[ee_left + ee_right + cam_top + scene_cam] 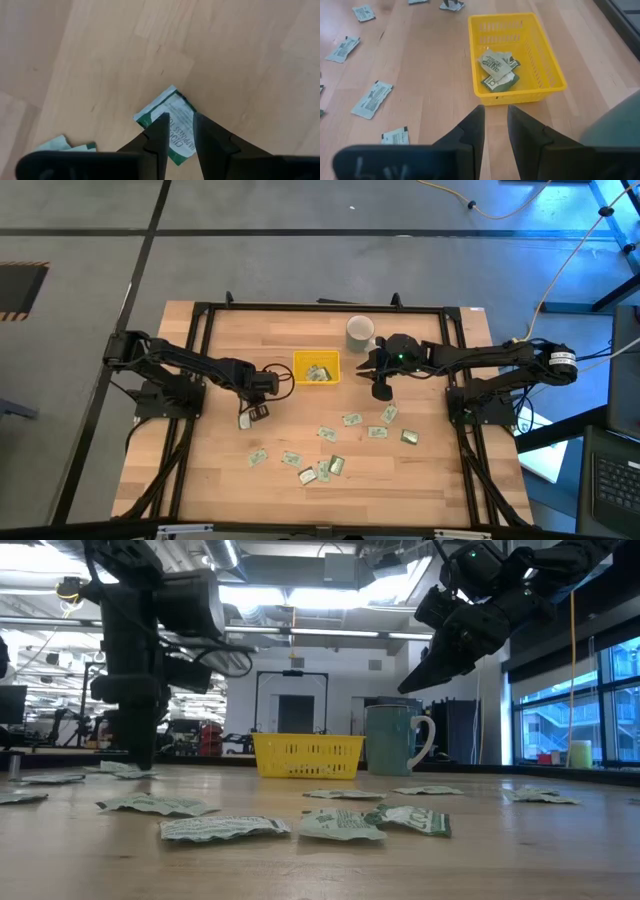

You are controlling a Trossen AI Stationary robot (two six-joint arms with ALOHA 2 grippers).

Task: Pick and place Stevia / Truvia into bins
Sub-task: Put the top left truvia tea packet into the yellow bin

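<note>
Roughly a dozen Stevia sachets [351,419] lie loose on the tabletop [430,480], scattered in front of the yellow tray [297,367]. A few more, crumpled, are already in the tray [497,70]. The grey-green mug [359,332] stands just beside the tray and is not part of the job.

Left pincer [179,116] is down at the tabletop over one sachet [172,107] to the left of the tray and well apart from it. Its fingers are parted by a narrow gap and straddle the packet, which lies flat beneath them. We call that closing, not grasping yet. A second packet [65,145] lies near it.

Right pincer [494,109] hangs above the tabletop just to the right of the tray, fingers apart and nothing between them. We read it as waiting.

Handling, our judgement:
- The packets look very light, thin and floppy, and some are wrinkled.
- Paper should give fair friction, but a flat packet hugs the wood, so the tips have little edge to catch.
- We'd pinch across the short width near the middle, pressing the tips down so the paper buckles up into the gap.
- A corner grip would likely let it swing or slip out.
- Light squeeze is enough. The contents are loose powder, and a hard pinch only creases the packet.
</note>
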